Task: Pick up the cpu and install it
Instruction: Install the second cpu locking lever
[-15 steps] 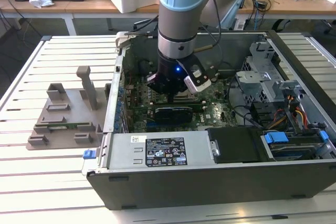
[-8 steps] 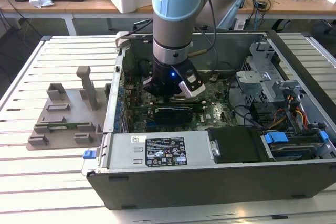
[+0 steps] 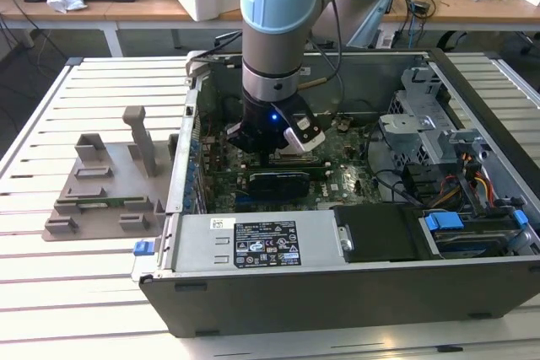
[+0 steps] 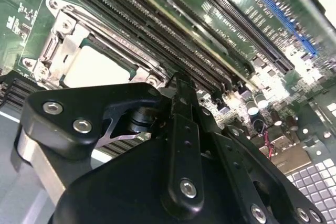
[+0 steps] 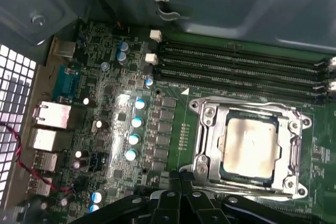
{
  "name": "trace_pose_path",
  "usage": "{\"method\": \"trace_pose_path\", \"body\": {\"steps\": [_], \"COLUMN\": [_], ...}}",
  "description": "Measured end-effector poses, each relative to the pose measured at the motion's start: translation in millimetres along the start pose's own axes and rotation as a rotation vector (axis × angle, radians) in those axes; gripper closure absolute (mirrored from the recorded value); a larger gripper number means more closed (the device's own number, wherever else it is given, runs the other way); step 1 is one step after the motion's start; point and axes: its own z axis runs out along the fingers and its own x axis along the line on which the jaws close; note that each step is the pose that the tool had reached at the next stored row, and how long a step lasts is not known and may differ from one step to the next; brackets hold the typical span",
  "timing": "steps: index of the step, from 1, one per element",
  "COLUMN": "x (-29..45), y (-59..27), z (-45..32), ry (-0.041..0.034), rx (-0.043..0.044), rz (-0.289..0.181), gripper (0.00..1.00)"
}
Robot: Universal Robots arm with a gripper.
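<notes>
A: Report on the pincer.

B: It hangs low inside the case, just over the board. In both wrist views its black linkage shows; it is pressed together. Nothing is seen held in it.

A: And the cpu?

B: The cpu lies flat in its socket, silver top up, green edge level with the seat. The metal frame surrounds it on all sides. In the second wrist view the cpu sits just beyond the linkage, apart from it.

A: Your judgement?

B: The chip appears seated; whether the frame is latched I cannot say. The pincer stands near the socket, which suits work at that spot.

A: Surroundings?

B: 4 long memory slots run just beside the socket. Outside, a grey holder rests on the slatted desk at the exterior view's left, well apart from the arm.
</notes>
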Motion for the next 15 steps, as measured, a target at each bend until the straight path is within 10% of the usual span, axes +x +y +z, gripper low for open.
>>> {"method": "trace_pose_path", "body": {"steps": [8, 12, 15], "x": [-1.2, -1.2, -8.3], "y": [4.0, 9.5, 13.6], "z": [1.8, -21.2, -23.4], "ry": [0.0040, 0.0039, 0.0088], "rx": [-0.0010, -0.0011, 0.0048], "rz": [-0.028, -0.028, -0.027], "gripper": [0.89, 0.89, 0.89]}}
